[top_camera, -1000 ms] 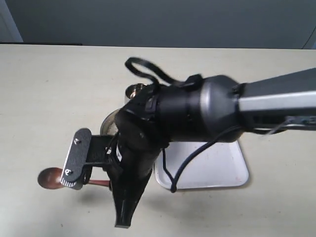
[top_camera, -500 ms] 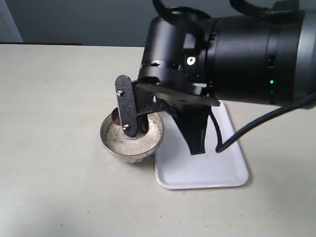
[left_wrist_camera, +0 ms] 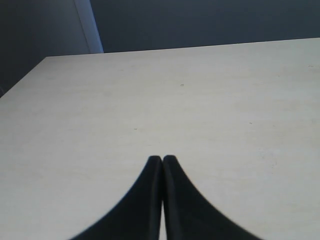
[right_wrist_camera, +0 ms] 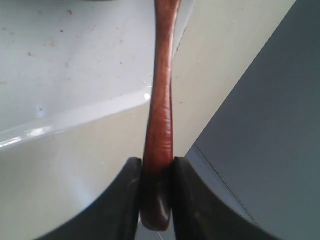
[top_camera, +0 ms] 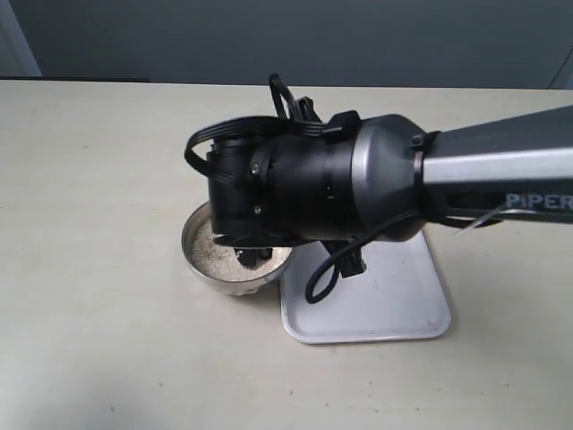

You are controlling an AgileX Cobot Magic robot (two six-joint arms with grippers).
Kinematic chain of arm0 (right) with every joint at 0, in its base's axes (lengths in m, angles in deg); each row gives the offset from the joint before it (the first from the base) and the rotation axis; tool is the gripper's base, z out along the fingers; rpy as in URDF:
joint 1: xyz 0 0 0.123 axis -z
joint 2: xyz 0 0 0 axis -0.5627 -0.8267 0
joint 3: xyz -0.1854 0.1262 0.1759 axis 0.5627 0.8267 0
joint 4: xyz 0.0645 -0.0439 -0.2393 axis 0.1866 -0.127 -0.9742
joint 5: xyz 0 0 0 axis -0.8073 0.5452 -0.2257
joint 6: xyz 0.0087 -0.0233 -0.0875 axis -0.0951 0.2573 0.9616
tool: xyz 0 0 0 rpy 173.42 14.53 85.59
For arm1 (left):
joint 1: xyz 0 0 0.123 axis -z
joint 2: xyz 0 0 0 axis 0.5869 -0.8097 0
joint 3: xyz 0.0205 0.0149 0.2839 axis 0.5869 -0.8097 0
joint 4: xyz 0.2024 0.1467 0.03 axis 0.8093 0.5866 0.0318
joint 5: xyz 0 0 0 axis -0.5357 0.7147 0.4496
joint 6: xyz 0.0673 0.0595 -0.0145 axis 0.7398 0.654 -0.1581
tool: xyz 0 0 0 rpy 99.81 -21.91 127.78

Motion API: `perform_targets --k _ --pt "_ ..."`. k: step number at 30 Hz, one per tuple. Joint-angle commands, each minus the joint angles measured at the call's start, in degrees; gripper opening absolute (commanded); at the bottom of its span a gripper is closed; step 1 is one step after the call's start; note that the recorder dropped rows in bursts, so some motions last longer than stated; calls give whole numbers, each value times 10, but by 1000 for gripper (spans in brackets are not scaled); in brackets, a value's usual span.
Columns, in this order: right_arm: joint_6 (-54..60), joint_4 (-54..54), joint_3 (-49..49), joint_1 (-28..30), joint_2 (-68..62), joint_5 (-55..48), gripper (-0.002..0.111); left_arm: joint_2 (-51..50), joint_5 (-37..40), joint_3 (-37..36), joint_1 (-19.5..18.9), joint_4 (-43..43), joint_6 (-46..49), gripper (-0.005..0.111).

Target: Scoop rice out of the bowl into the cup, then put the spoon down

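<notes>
The steel bowl [top_camera: 192, 260] sits left of centre in the exterior view, holding pale rice [top_camera: 218, 253]. My right arm's bulky black wrist hangs over the bowl's right half and covers the spoon's head. In the right wrist view my right gripper [right_wrist_camera: 156, 163] is shut on the reddish-brown wooden spoon [right_wrist_camera: 161, 100], gripping its slim handle near the end. The cup is hidden behind the arm. My left gripper [left_wrist_camera: 162, 159] is shut and empty above bare table, and does not show in the exterior view.
A white rectangular tray [top_camera: 394, 305] lies just right of the bowl, partly under the right arm; its glossy rim [right_wrist_camera: 75, 118] also shows behind the spoon handle. The beige tabletop [top_camera: 89, 179] stretches out to the left.
My right arm swung the spoon from low on the table left of the bowl, up over the bowl, then rolled its wrist; the wrist now covers the bowl's right side.
</notes>
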Motion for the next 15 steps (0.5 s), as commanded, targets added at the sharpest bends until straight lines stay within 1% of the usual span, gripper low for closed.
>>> perform_targets --k 1,11,15 --pt "-10 -12 -3 1 -11 8 -1 -1 -7 5 1 1 -4 0" --pt "-9 35 -3 1 -17 44 -1 -1 -7 5 1 1 -4 0" --pt "-9 35 -3 1 -17 48 -1 -1 -7 5 1 1 -4 0"
